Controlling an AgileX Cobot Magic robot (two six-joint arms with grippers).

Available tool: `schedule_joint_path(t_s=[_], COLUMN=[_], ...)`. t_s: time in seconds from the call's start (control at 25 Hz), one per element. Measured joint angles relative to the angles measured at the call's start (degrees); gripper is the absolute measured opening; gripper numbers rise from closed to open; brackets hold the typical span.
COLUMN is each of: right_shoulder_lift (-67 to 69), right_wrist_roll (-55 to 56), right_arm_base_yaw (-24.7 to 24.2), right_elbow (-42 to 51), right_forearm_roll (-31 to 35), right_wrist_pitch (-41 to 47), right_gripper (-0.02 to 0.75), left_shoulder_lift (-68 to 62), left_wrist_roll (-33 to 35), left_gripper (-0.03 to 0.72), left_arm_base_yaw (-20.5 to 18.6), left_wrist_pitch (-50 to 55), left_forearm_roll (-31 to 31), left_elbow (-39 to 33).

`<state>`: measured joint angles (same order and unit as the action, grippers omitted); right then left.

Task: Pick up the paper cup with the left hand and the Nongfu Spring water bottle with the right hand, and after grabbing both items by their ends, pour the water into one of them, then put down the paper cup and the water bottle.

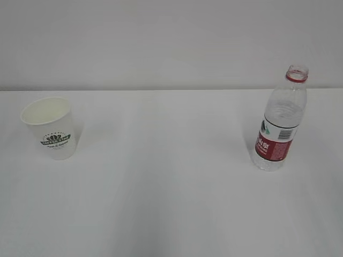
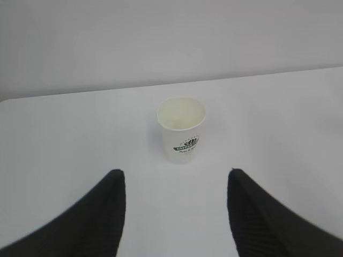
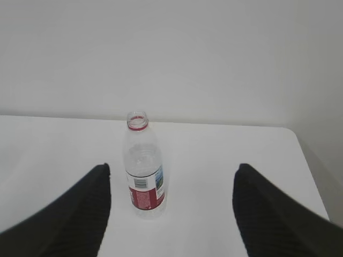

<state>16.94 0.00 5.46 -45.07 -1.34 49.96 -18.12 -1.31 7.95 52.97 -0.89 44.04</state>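
The white paper cup [image 1: 51, 128] with a dark green logo stands upright on the left of the white table. In the left wrist view the paper cup [image 2: 181, 128] lies ahead of my left gripper [image 2: 176, 179], whose black jaws stand open and apart from it. The uncapped Nongfu Spring water bottle [image 1: 280, 120], clear with a red label, stands upright on the right. The bottle [image 3: 143, 166] appears ahead of my right gripper [image 3: 172, 174], left of centre between the open jaws, untouched. Neither arm shows in the exterior view. Whether there is water in the bottle I cannot tell.
The white table [image 1: 171, 203] meets a plain pale wall at the back. Its right edge [image 3: 308, 166] and rounded far corner show in the right wrist view, and its far-left corner [image 2: 8, 101] in the left wrist view.
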Motion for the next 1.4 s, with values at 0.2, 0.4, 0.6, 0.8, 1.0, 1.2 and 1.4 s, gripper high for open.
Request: schedule_joint_path(t_s=[0.2,0.4,0.6,0.8,1.0,1.2,1.4], right_shoulder_lift=[2.6,4.5,5.8,7.5,8.8,11.7,14.3], right_wrist_roll=[0.0,0.0,0.0,0.0,0.0,-0.5,-0.6], right_arm_base_yaw=[0.0,0.0,0.0,0.0,0.0,0.0,0.0], right_elbow=[-1.0,-1.0,-1.0,-1.0,-1.0,-1.0,-1.0], right_forearm_roll=[0.7,2.6,2.8,2.8,2.8,2.8,2.8], right_wrist_pitch=[-3.0,-4.4,-6.4,-9.4,-12.6,-14.3,-18.2], right_gripper=[0.535,0.534,0.534,0.534,0.535,0.534,0.534], left_shoulder_lift=[-2.5,-4.5,-6.2,-8.3,-10.1,-12.7,-15.9], left_wrist_roll=[0.0,0.0,0.0,0.0,0.0,0.0,0.0], left_gripper=[0.442,0.442,0.442,0.441,0.441,0.441,0.441], left_arm_base_yaw=[0.0,0.0,0.0,0.0,0.0,0.0,0.0], left_wrist_pitch=[-2.7,-3.7,-5.9,-8.9,-12.3,-15.1,-17.1], left_forearm_roll=[-0.3,-0.3,-0.3,-0.3,0.1,0.2,0.9], left_elbow=[0.0,0.0,0.0,0.0,0.0,0.0,0.0])
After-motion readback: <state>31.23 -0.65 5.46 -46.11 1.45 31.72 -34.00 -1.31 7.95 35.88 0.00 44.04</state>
